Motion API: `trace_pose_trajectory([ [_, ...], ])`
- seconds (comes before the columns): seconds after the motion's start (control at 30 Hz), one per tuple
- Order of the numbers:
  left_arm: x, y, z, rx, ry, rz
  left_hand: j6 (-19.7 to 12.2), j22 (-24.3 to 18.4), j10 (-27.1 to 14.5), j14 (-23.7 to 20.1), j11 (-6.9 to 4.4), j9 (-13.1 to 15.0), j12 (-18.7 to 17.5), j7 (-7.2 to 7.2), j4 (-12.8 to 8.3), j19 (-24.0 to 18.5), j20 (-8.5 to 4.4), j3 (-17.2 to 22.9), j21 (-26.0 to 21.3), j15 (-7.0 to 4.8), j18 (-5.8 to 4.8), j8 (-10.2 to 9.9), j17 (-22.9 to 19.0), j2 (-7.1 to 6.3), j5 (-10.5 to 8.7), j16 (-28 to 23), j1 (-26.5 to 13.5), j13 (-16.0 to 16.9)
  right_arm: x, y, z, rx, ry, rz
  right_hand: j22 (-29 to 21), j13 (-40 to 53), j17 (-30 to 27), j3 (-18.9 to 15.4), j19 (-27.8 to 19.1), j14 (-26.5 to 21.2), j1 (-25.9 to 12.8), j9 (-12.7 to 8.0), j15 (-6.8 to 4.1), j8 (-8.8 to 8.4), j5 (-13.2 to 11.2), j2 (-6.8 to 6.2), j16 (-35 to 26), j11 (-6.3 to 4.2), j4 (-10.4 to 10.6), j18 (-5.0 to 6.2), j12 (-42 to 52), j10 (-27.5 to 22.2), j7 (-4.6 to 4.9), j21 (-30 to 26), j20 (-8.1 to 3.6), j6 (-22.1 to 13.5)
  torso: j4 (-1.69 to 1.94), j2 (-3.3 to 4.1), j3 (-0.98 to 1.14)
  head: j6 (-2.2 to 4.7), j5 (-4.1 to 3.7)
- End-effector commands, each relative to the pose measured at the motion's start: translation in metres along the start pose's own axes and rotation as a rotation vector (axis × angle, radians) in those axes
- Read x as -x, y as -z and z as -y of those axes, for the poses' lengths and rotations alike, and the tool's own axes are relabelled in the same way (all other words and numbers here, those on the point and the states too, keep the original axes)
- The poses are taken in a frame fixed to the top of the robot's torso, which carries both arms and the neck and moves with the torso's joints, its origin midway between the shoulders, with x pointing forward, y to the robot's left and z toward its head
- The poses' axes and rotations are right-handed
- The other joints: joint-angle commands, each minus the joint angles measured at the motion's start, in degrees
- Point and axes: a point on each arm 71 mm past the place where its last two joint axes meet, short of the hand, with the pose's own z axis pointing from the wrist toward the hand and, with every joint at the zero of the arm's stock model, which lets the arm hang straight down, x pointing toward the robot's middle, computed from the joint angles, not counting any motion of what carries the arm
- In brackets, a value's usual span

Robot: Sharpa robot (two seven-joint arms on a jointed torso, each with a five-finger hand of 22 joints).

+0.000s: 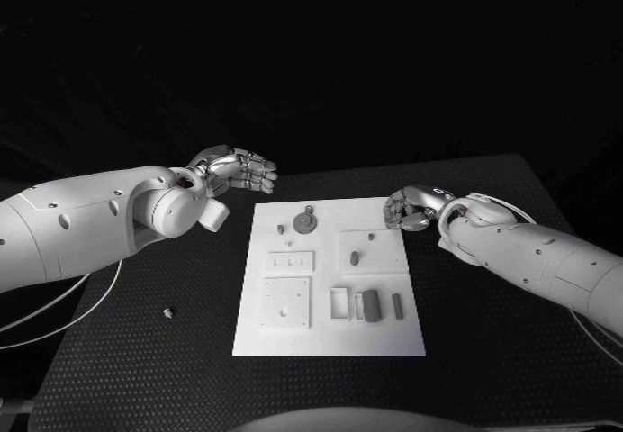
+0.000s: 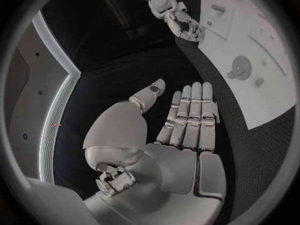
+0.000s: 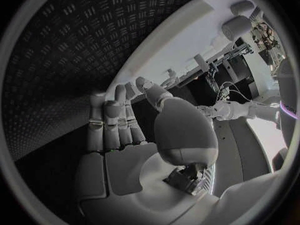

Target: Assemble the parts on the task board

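The white task board [image 1: 331,342] lies in the middle of the table. On it are a round grey disc [image 1: 305,221], a small oblong piece [image 1: 355,259] in a square recess, and two grey bars [image 1: 370,304] beside a frame near the front. My left hand [image 1: 237,171] hovers off the board's far left corner, fingers straight and palm empty [image 2: 184,125]. My right hand [image 1: 413,209] hangs over the board's far right corner with its fingers loosely bent and nothing in its palm [image 3: 125,130]. The disc [image 2: 239,65] also shows in the left wrist view.
A small loose piece [image 1: 169,312] lies on the black table [image 1: 156,360] to the left of the board. A white cable [image 1: 52,306] runs under my left arm. The board has square recessed plates [image 1: 288,301] on its left half.
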Motion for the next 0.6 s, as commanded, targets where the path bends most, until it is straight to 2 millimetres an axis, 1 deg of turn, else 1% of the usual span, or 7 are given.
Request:
trace_pose_trajectory([
  [0.03, -0.0011, -0.0001, 0.0021, -0.009, -0.003, -0.007, -0.30, 0.06, 0.02, 0.05, 0.27, -0.07, -0.26, 0.24, 0.03, 0.20, 0.04, -0.28, -0.24, 0.24, 0.74, -0.26, 0.05, -0.21, 0.21, -0.26, -0.29, -0.05, -0.0015, -0.0005, -0.0002, 0.001, 0.001, -0.011, 1.00, 0.21, -0.08, 0.10, -0.08, -0.13, -0.06, 0.07, -0.44, 0.01, -0.03, 0.34, 0.39, 0.01, -0.35, 1.65, 0.38, -0.28, 0.23, -0.05, -0.34, 0.76, -0.01, -0.01, 0.01, -0.11, 0.01],
  [0.27, -0.0011, 0.0002, 0.0025, -0.009, -0.003, -0.008, -0.30, 0.06, 0.02, 0.05, 0.27, -0.07, -0.27, 0.23, 0.02, 0.19, 0.04, -0.28, -0.25, 0.24, 0.74, -0.27, 0.06, -0.24, 0.21, -0.27, -0.27, -0.05, -0.0016, -0.0008, 0.0000, -0.001, -0.001, -0.012, 1.01, 0.89, -0.12, 0.15, -0.07, -0.14, -0.21, 0.15, -0.49, 0.02, -0.02, 0.46, 0.45, -0.04, -0.28, 1.65, 0.78, -0.30, 0.17, -0.02, -0.34, 0.92, 0.01, -0.04, 0.01, -0.22, 0.03],
  [0.43, -0.0014, 0.0003, 0.0031, -0.011, -0.003, -0.009, -0.30, 0.07, 0.02, 0.05, 0.27, -0.07, -0.27, 0.23, 0.02, 0.20, 0.04, -0.28, -0.26, 0.24, 0.75, -0.27, 0.07, -0.25, 0.21, -0.27, -0.26, -0.05, -0.0021, -0.0011, -0.0006, 0.000, -0.003, -0.015, 1.04, 2.11, -0.18, 0.29, -0.11, -0.18, -0.32, 0.39, -0.72, 0.27, -0.03, 1.08, 0.57, -0.31, -0.22, 1.65, 1.73, -0.06, -0.10, 0.07, -0.35, 1.62, -0.05, -0.02, 0.03, -0.28, 0.03],
  [0.6, -0.0013, 0.0004, 0.0036, -0.011, -0.004, -0.009, -0.30, 0.07, 0.03, 0.05, 0.27, -0.07, -0.28, 0.23, 0.01, 0.20, 0.03, -0.28, -0.26, 0.24, 0.75, -0.28, 0.07, -0.25, 0.21, -0.27, -0.25, -0.04, -0.0023, -0.0017, -0.0015, 0.001, -0.004, -0.013, 1.07, 2.89, -0.20, 0.30, -0.15, -0.21, -0.48, 0.52, -0.89, 0.35, -0.03, 1.49, 0.67, -0.48, -0.20, 1.65, 2.56, -0.08, -0.26, 0.15, -0.35, 1.98, 0.00, -0.02, 0.08, -0.31, 0.04],
])
